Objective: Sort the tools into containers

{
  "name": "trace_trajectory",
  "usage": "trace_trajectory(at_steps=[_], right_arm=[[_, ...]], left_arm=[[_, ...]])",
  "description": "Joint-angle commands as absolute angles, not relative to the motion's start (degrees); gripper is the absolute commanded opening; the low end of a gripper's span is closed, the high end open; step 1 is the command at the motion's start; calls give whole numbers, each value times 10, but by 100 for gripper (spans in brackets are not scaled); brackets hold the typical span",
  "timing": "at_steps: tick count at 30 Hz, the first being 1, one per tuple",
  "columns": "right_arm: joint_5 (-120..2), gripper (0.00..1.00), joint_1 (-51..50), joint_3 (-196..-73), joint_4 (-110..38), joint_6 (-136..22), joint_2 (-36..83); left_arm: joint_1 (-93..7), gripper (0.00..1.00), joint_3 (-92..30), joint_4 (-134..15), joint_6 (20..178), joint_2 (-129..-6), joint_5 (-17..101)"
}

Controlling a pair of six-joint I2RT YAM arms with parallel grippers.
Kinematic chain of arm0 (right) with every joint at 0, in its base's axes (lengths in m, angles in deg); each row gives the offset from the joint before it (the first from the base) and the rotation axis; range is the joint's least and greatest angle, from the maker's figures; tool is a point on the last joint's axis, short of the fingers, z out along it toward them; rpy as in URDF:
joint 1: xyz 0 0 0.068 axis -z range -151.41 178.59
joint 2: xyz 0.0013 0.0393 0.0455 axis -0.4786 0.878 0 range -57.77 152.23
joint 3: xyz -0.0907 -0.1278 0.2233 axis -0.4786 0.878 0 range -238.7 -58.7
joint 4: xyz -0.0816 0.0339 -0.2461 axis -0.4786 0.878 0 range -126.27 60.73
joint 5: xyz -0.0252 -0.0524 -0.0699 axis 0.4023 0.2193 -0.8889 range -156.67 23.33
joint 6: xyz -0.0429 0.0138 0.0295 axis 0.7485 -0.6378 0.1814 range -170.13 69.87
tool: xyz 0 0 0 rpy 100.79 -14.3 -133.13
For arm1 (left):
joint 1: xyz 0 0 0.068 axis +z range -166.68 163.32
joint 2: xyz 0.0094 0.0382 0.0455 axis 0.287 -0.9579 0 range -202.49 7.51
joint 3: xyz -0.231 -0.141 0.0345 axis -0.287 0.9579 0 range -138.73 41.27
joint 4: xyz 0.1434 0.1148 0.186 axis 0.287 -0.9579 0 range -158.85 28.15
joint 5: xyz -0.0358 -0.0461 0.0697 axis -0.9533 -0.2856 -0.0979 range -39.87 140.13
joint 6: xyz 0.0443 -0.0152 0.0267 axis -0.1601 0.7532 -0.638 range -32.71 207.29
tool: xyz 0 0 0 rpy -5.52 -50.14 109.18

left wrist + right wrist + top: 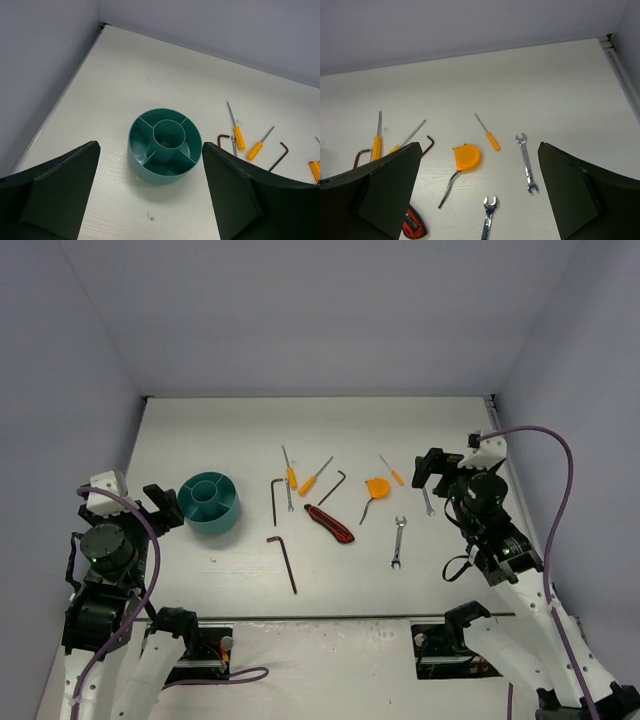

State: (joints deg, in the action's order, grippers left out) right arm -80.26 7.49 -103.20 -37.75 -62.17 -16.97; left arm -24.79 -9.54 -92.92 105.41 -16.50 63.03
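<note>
All tools (pixel 329 523) lie outside the teal bowl (pixel 212 523).

- Boxed in on three sides by plain, matte lilac-grey panels: back wall (pixel 320 310), left wall (pixel 60 370), right wall (pixel 585 350).
- Floored by a white table (pixel 200 430) with a faint, fine grain, clearest in the wrist views.
- Edged along the far side by a thin dark seam (pixel 320 396) below the back wall.
- Finished at the far right corner with a pale rail (pixel 622 70), perhaps metal; too small to tell.
- Crossed near the front edge by a straight joint line (pixel 330 618).
- Marked on the left part of the tabletop by a tiny dark speck (pixel 149 217).
- Lit softly and evenly, with only faint shadows.
</note>
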Motion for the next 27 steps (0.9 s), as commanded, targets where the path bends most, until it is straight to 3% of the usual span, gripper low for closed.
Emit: trace_trajectory(at_steps=[1, 6, 11, 15, 18, 23, 27], right_arm=[[-687, 100, 71, -1069, -384, -620, -114], [-617, 100, 67, -1102, -339, -631, -17], [-651, 100, 10, -1120, -322, -638, 53], [-717, 100, -11, -1120, -321, -645, 69], [-729, 100, -11, -1121, -321, -644, 71], [-750, 100, -11, -1111, -321, -649, 61], [-755, 100, -11, -1097, -321, -650, 38]], left_arm=[[-239, 81, -99, -896, 1065, -189, 612], [-233, 81, -98, -895, 1064, -196, 607], [-234, 81, -95, -895, 1064, -205, 605], [-236, 80, -107, -916, 1085, -219, 583], [-237, 71, -177, -985, 1110, -259, 518], [-242, 71, -281, -1111, 1121, -326, 480], [-273, 71, -288, -1136, 1172, -381, 475]])
